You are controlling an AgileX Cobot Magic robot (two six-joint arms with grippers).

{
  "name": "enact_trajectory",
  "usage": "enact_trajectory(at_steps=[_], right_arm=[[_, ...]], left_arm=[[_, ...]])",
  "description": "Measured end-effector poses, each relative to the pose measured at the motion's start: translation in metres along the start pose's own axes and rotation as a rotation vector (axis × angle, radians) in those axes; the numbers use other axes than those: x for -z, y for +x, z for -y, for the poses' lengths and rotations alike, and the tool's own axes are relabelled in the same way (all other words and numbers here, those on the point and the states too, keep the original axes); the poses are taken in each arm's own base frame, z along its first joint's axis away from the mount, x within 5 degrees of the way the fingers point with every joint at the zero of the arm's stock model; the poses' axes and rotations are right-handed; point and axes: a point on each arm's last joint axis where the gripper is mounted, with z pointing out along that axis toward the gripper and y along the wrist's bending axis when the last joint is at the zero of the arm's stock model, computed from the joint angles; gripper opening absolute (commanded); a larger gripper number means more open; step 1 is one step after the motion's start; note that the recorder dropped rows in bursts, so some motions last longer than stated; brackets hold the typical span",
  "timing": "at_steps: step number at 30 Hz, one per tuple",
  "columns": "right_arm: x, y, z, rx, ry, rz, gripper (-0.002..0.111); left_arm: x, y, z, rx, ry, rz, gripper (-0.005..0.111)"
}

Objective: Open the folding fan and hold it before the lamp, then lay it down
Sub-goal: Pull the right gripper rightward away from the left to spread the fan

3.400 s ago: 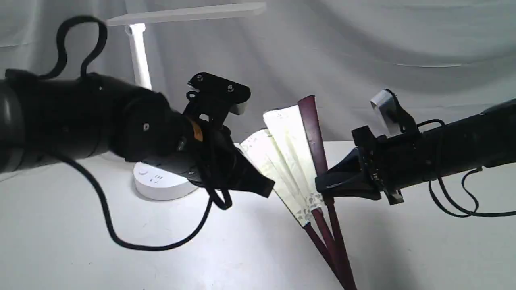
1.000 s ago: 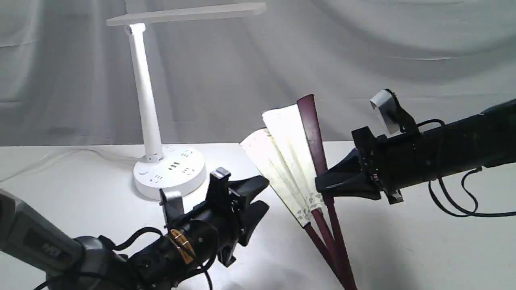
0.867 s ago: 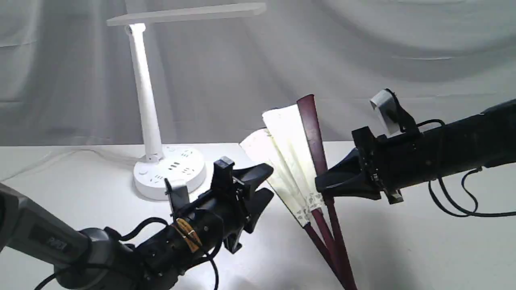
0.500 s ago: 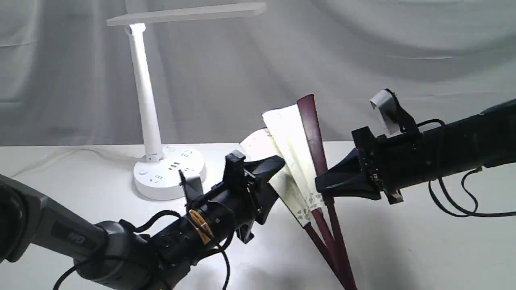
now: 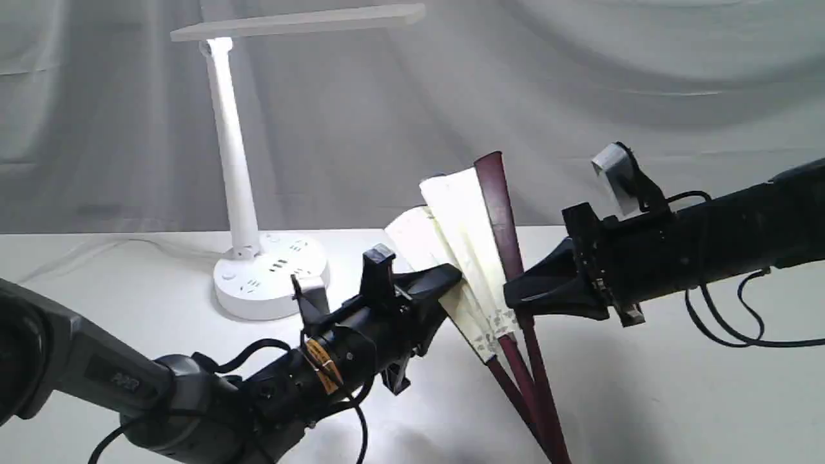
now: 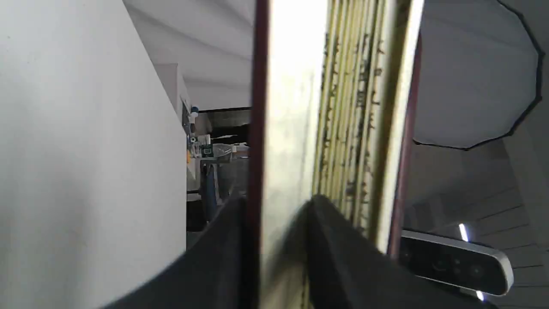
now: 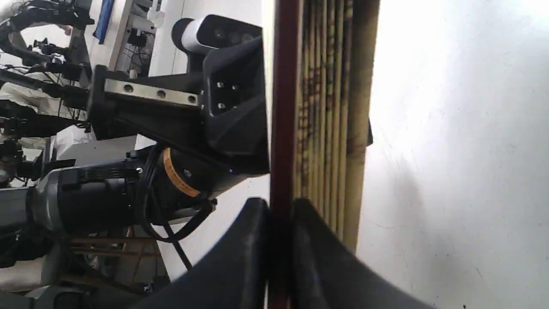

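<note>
White tabletop (image 5: 644, 386), folding fan (image 5: 461, 219) upright, partly spread: cream pleats, maroon guards. Right tool (image 5: 515, 299) clamps one guard; left tool (image 5: 448, 287) pinches the opposite edge.

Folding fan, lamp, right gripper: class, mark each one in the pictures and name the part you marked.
folding fan (image 5: 461, 225): exterior view, on the cream pleated leaf.
lamp (image 5: 232, 161): exterior view, on the white stem.
right gripper (image 7: 279, 210): right wrist view, midway between its fingertips, at the maroon guard.
</note>
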Motion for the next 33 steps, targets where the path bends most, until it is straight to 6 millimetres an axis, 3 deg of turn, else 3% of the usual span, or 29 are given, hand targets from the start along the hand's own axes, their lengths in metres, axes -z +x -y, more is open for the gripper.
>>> enact_trajectory(at_steps=[1, 10, 19, 33], right_arm=[[0.0, 0.0, 0.0, 0.0, 0.0, 0.0, 0.0], [0.002, -0.001, 0.001, -0.015, -0.002, 0.007, 0.002], [0.002, -0.002, -0.001, -0.025, -0.018, 0.023, 0.041], [0.003, -0.012, 0.006, -0.043, 0.054, 0.133, 0.042]], left_arm=[[0.0, 0.0, 0.0, 0.0, 0.0, 0.0, 0.001], [0.0, 0.0, 0.001, 0.002, 0.006, -0.005, 0.0], [-0.003, 0.001, 0.003, 0.113, 0.008, -0.03, 0.0], [-0.01, 0.006, 0.008, 0.086, -0.002, -0.169, 0.0]])
